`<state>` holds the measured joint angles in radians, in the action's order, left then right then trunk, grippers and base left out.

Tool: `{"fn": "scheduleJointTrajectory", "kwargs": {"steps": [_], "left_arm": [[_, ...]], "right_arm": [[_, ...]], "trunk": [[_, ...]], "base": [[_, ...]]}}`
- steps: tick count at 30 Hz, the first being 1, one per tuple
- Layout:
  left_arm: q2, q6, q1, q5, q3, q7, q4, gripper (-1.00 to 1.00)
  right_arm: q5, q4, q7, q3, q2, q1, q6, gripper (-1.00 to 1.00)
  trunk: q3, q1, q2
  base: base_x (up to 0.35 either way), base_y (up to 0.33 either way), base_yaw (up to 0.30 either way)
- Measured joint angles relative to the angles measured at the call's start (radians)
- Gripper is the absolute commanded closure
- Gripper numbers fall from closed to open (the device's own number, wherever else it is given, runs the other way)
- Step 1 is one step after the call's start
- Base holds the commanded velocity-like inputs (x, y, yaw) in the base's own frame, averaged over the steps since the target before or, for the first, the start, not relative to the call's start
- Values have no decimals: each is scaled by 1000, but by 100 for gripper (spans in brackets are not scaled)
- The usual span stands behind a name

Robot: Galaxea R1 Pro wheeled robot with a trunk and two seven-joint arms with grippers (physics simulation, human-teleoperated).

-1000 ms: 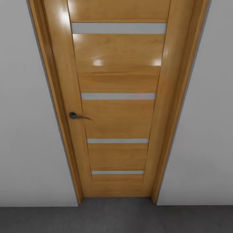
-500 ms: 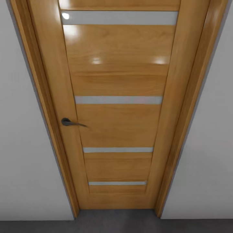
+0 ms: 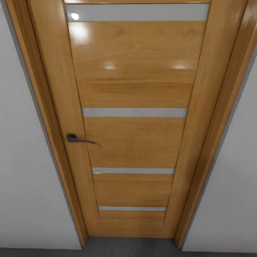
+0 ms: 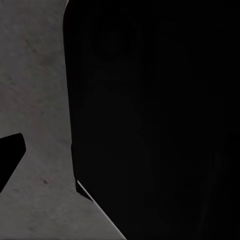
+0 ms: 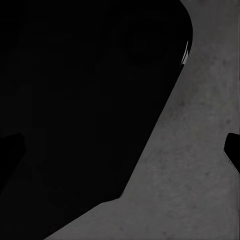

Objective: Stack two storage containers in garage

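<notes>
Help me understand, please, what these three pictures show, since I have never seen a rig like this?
These are simulator renders from a wheeled robot with two arms. The head camera looks forward and down at a closed wooden door with frosted glass strips and a dark lever handle, set in a pale wall; a strip of dark grey floor lies at its foot. The other two cameras sit near each arm's pincer. Each shows mottled grey concrete beside a large black shape I cannot identify. Nothing visible is being held, and whether the pincers are open is unclear.
</notes>
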<state>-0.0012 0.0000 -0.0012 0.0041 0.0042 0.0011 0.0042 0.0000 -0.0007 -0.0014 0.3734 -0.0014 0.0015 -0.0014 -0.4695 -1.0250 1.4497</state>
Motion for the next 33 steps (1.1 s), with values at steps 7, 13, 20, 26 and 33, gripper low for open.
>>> {"fn": "scheduleJointTrajectory", "kwargs": {"steps": [7,13,20,26,33], "left_arm": [[0,0,0,-2,0,0,0,-100],[0,0,0,-2,0,0,0,-100],[0,0,0,-2,-1,0,0,-100],[0,0,0,-3,-1,0,0,-100],[0,0,0,-3,-2,0,0,-100]], "right_arm": [[0,-1,0,0,0,0,0,-100],[0,-1,0,0,0,0,0,-100],[0,-1,0,0,0,0,0,-100],[0,-1,0,1,0,0,0,-100],[0,-1,0,1,1,0,0,-100]], "trunk": [[0,0,0],[0,0,0],[0,0,0],[0,0,0],[0,0,0]], "base": [[2,0,147],[0,0,11],[0,0,43],[0,0,160],[0,0,29]]}}
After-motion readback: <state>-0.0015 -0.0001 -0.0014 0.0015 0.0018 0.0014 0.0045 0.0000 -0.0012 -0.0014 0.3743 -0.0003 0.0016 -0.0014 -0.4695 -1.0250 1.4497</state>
